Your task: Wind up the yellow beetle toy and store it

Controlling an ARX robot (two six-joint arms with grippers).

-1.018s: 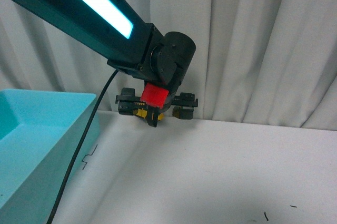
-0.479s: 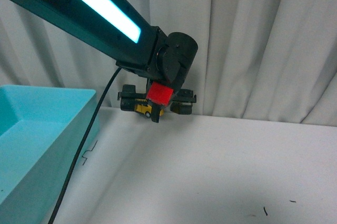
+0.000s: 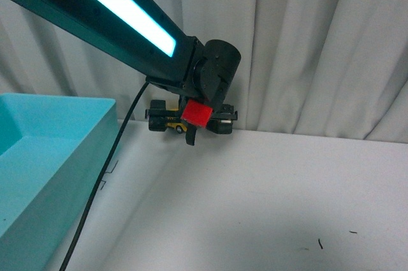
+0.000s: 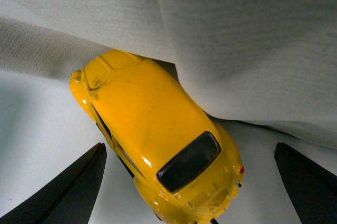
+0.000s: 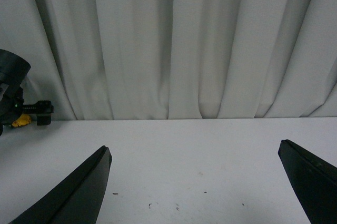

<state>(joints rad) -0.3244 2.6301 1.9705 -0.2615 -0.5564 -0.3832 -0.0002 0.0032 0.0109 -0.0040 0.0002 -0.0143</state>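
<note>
Left pincer (image 4: pixel 189 147): released, fingers spread on either side of the yellow beetle toy (image 4: pixel 152 129), neither touching it. Toy rests on the white tabletop (image 4: pixel 31 129), against the curtain (image 4: pixel 237 34) hem. Front view: a red block (image 3: pixel 196 113) hides all but a yellow sliver; turquoise bin (image 3: pixel 44 156), well apart, seen only here. Right pincer (image 5: pixel 194 147): released, fingers wide above the tabletop.

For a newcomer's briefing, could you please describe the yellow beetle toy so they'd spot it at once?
Look where the white table meets the pleated curtain. There, between the open jaws of the left gripper, sits the yellow beetle toy: the only yellow thing, far smaller than the turquoise bin.
</note>
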